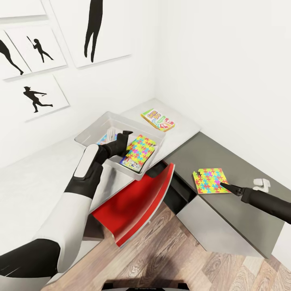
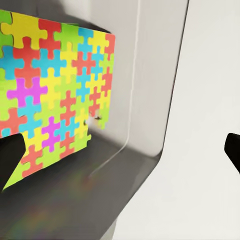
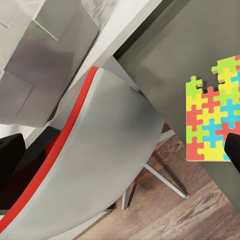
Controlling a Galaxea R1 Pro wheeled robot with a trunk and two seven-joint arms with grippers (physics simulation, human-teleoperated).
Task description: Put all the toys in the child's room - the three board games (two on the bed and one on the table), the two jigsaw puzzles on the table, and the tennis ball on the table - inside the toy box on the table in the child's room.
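A: White room, silhouette pics, L-shaped table (image 1: 36,178) w/ toy box (image 1: 91,133) on the light wing. What's left out?

B: One puzzle (image 1: 210,180) flat on the dark wing, well apart from the box. Skip-Bo (image 1: 158,119) lies just behind the box.

A: Which arm?

B: Right gripper (image 1: 226,187): tips at the puzzle's near edge, puzzle lies box-ward of it. Fingers apart, holding nothing. Left gripper (image 1: 123,139) is over the box beside another puzzle (image 1: 139,151) already inside; fingers apart too.
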